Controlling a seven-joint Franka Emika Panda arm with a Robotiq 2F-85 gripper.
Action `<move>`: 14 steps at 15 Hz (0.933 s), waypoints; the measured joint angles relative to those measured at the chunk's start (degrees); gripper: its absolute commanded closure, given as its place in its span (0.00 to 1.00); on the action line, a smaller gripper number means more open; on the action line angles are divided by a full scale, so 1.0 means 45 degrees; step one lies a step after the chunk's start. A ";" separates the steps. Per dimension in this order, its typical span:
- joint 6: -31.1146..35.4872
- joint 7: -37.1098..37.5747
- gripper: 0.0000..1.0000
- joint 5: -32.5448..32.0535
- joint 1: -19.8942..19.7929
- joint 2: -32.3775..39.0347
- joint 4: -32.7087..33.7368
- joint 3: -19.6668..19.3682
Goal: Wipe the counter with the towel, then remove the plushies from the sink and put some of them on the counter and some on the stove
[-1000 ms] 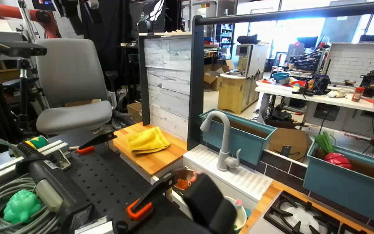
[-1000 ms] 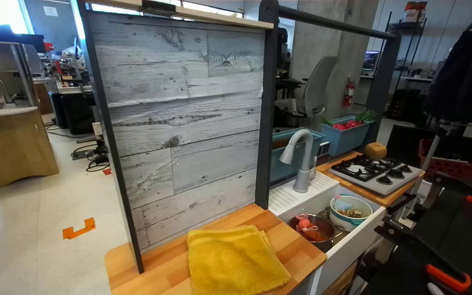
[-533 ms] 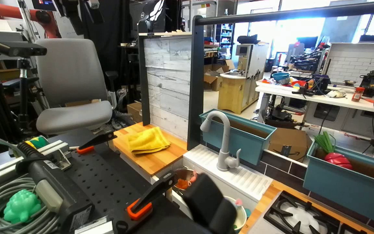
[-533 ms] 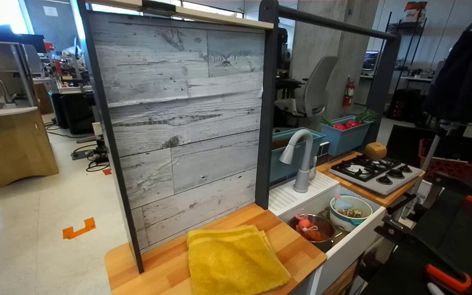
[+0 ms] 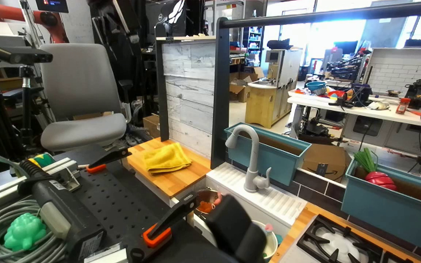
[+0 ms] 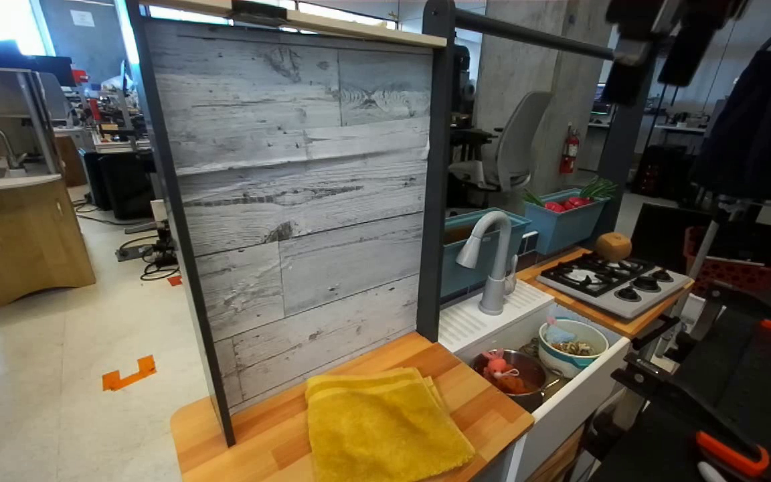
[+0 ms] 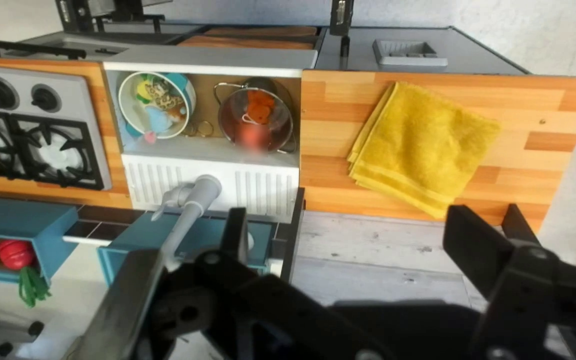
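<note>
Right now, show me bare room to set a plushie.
Bare counter beyond the towel, away from the sink, should take one; so might the narrower strip between towel and sink. Crowded: the sink, where pot and bowl hold plushies.

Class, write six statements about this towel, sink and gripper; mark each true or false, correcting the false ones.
1. The yellow towel lies on the wooden counter. True.
2. The towel is spread in a single layer. False: it is folded.
3. Plushies sit in both the metal pot and the white bowl. True.
4. The pot is on the stove. False: it stands in the sink.
5. The gripper is open. True.
6. The gripper touches the towel. False: the two are apart.
</note>
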 measured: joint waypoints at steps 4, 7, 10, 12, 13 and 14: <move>-0.0514 -0.0097 0.00 -0.0026 -0.1058 0.3206 0.1388 0.1060; -0.0821 -0.0641 0.00 -0.0105 -0.1285 0.5223 0.2568 0.1135; -0.0335 -0.1752 0.00 -0.0083 0.0183 0.5434 0.2569 -0.0509; 0.0870 -0.2124 0.00 0.0093 0.1075 0.5028 0.2174 -0.1531; 0.1303 -0.2087 0.00 0.0230 0.1331 0.4781 0.1951 -0.1843; 0.1499 -0.2078 0.00 0.0303 0.1456 0.4562 0.1774 -0.1995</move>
